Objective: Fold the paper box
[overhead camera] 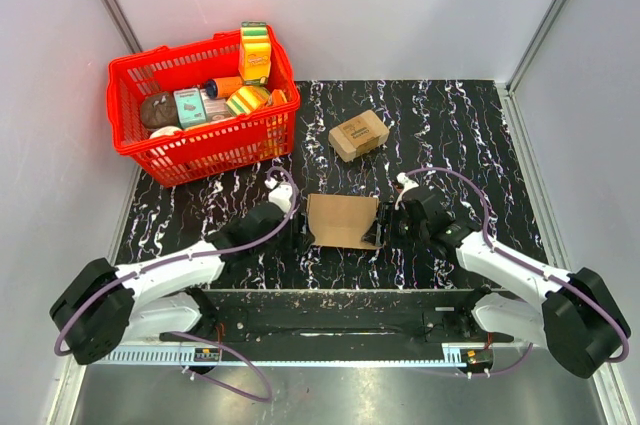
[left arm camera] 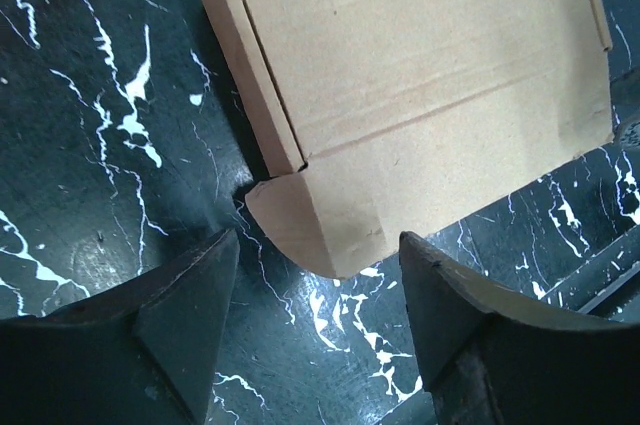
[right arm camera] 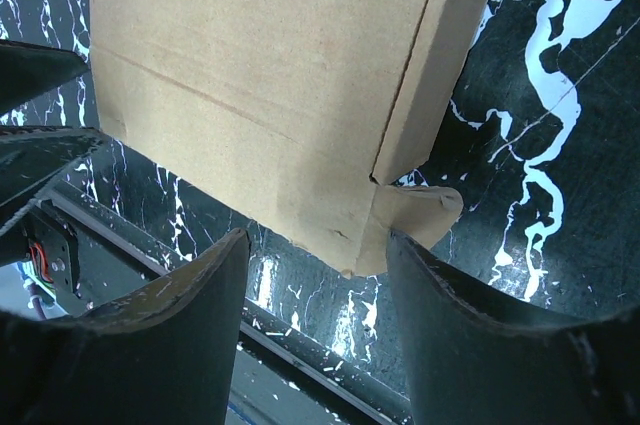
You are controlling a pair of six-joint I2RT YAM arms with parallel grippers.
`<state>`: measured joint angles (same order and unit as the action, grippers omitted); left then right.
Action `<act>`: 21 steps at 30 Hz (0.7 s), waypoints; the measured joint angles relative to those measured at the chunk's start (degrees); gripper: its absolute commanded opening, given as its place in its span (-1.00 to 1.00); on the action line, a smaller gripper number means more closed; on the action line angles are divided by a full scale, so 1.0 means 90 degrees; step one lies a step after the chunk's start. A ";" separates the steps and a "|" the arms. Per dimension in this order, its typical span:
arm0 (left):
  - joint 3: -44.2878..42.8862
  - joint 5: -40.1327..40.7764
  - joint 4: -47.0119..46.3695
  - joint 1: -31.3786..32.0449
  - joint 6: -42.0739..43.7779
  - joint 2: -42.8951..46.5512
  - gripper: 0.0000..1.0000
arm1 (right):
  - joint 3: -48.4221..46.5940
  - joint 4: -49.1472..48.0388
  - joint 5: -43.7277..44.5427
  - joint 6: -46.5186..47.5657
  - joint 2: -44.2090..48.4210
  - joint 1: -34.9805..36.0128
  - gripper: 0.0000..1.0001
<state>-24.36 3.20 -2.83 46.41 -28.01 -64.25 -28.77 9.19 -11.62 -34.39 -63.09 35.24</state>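
The paper box [overhead camera: 340,220] is a brown cardboard sheet lying partly folded on the black marbled table between the two arms, its side walls raised. My left gripper [overhead camera: 300,229] sits at its left near corner and my right gripper [overhead camera: 386,228] at its right near corner. In the left wrist view the box [left arm camera: 420,65] fills the top, and a rounded corner tab [left arm camera: 320,230] pokes toward my left gripper [left arm camera: 318,245], which is open and apart from it. In the right wrist view the box [right arm camera: 260,75] ends in a curled tab [right arm camera: 425,210] beside my open right gripper [right arm camera: 318,243].
A red basket [overhead camera: 125,130] full of groceries stands at the back left. A small chunky cardboard box [overhead camera: 358,134] with dark print lies behind the paper box. Grey walls close in both sides, and a metal rail [overhead camera: 330,330] runs along the near edge.
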 measured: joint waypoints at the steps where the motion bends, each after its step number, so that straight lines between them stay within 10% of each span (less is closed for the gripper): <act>1: -0.0041 0.0049 0.0068 0.0000 0.0027 0.0046 0.42 | 0.0000 0.0000 0.0000 0.0002 -0.0010 0.0000 0.28; 21: -0.0410 0.0119 -0.0151 0.0002 0.0236 -0.1059 0.43 | 0.0000 -0.0036 -0.0007 0.0078 -0.0260 0.0002 0.31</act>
<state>-28.05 4.27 -4.19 46.44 -25.89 -73.78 -28.77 8.86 -11.68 -33.69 -65.43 35.27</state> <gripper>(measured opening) 0.713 0.671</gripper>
